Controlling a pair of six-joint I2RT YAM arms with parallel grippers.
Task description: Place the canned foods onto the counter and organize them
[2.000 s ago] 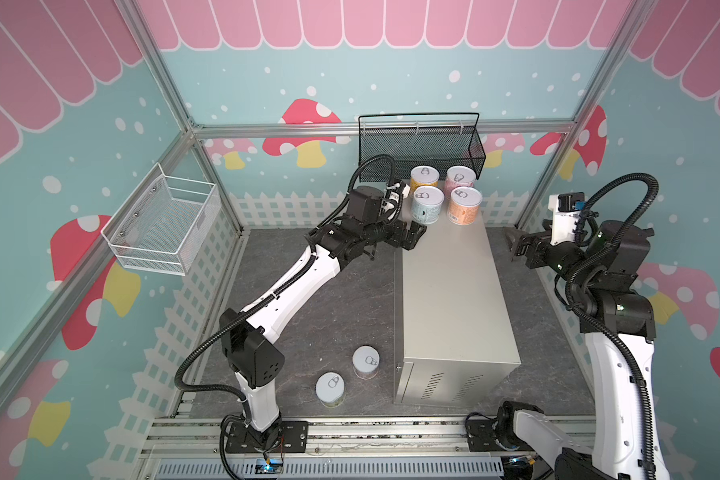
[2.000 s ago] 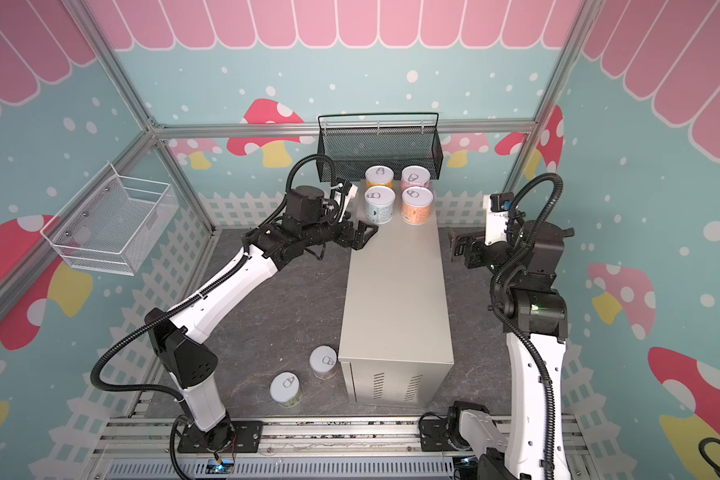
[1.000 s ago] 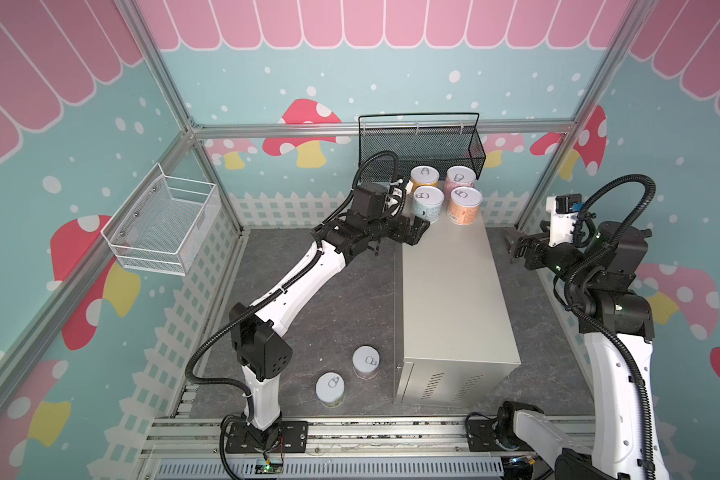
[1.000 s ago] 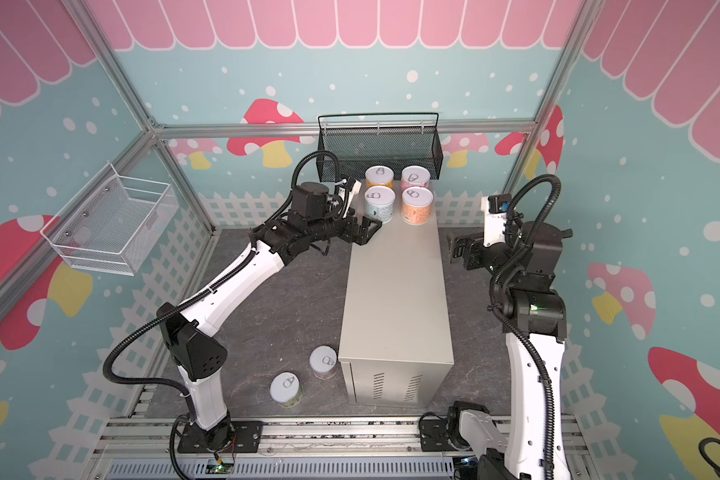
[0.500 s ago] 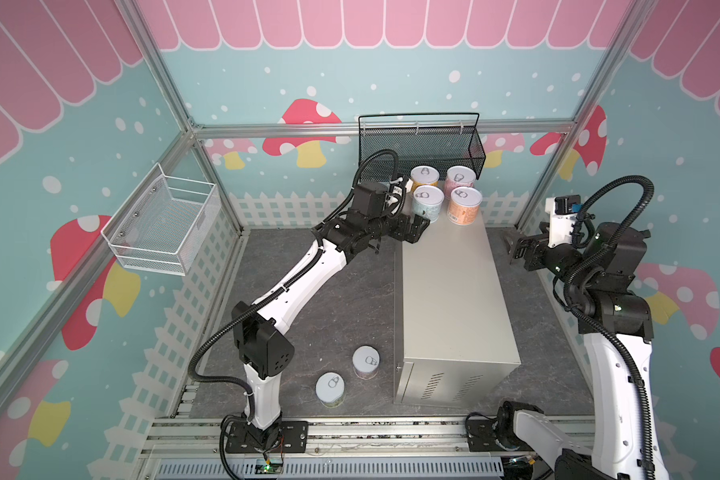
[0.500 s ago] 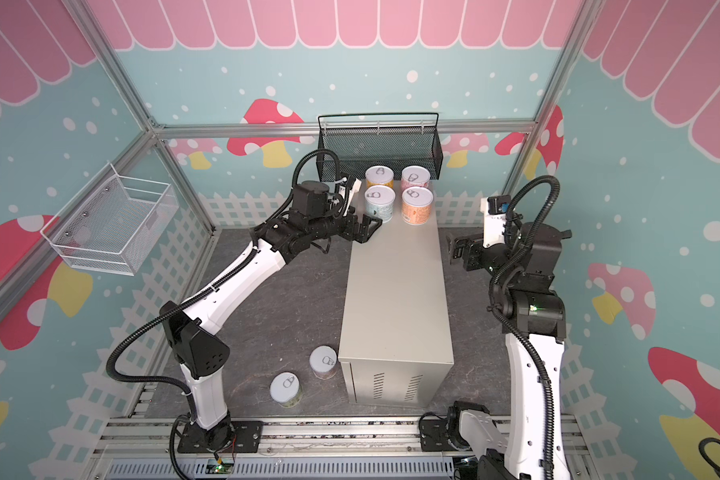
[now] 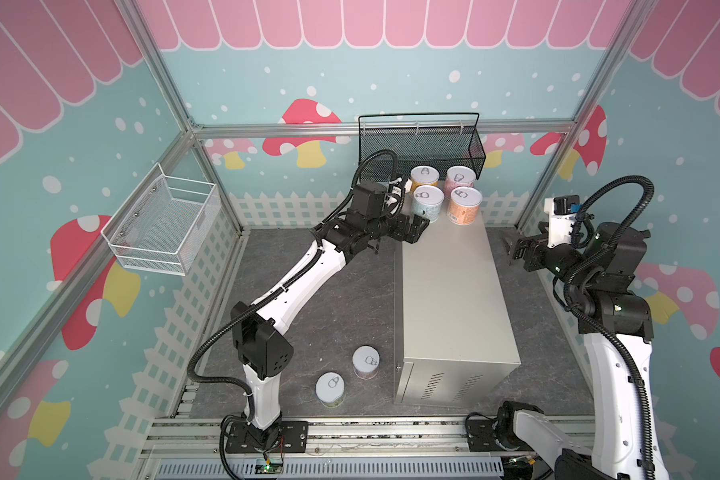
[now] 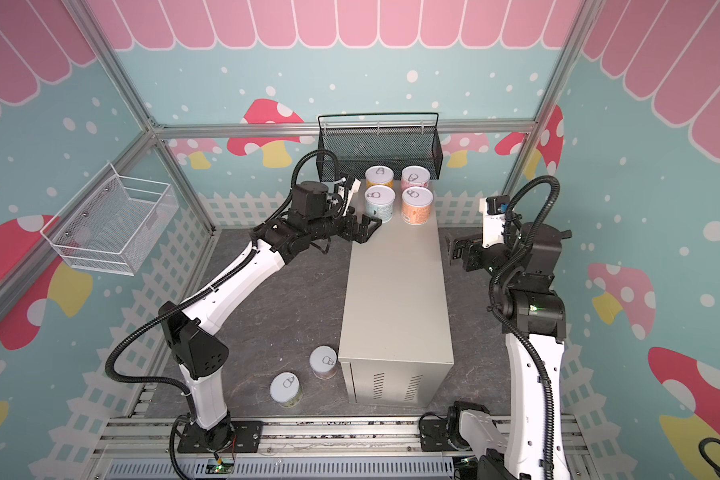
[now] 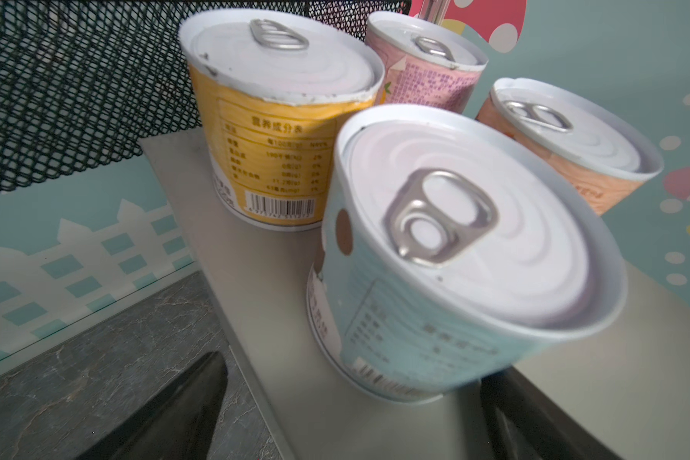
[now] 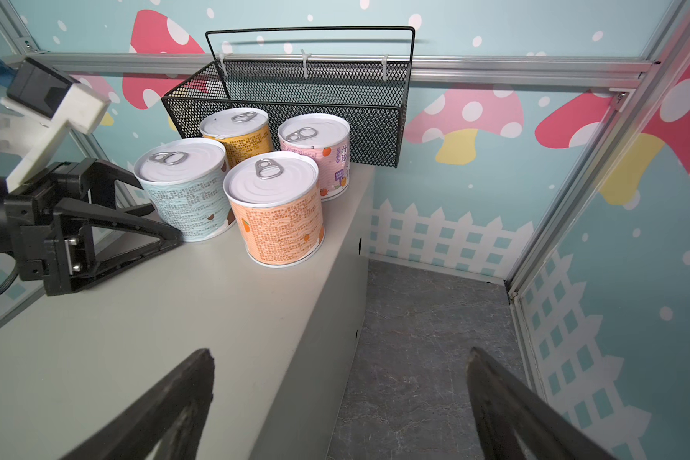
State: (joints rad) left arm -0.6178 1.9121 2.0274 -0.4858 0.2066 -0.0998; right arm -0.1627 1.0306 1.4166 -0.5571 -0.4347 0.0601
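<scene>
1. Four pastel pull-tab cans [image 7: 464, 204] stand on beige metal cabinet [image 7: 449, 291], upper centre; two more cans [image 7: 366, 361] on grey floor [image 7: 329, 299], lower centre.
2. Left gripper [image 7: 420, 227] wide, empty, beside light-blue can [image 7: 428, 203].
3. Right gripper [image 7: 513, 250] wide, empty.

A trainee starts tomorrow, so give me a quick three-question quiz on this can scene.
1. How many cans stand on the counter?
2. True or false: the left pincer is open, near the blue can.
3. Where are the other two cans? A) atop the blue can B) on the floor C) on the counter
Key: 1 four; 2 true; 3 B.
</scene>
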